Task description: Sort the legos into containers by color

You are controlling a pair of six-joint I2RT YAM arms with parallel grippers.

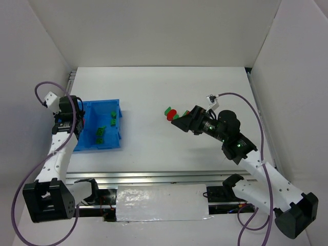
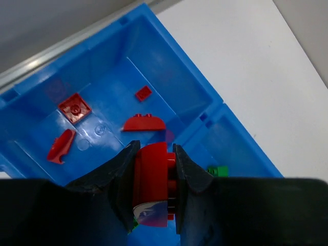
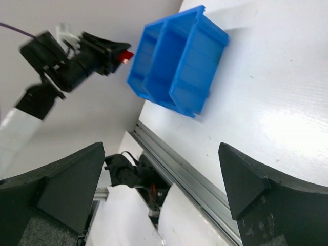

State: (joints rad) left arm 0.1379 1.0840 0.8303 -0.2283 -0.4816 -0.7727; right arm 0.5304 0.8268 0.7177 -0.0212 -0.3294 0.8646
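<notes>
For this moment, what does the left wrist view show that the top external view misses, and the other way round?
Left wrist only: red legos lying in one compartment, and a red brick clamped in the left gripper. Top external only: the right gripper beside loose legos on the table. Both: the blue bin, with green legos in its other compartment.

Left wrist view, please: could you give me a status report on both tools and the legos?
Left tool shut on red lego above blue bin, red compartment. Right tool open, empty, by loose legos. Nothing blocking the drop.
</notes>
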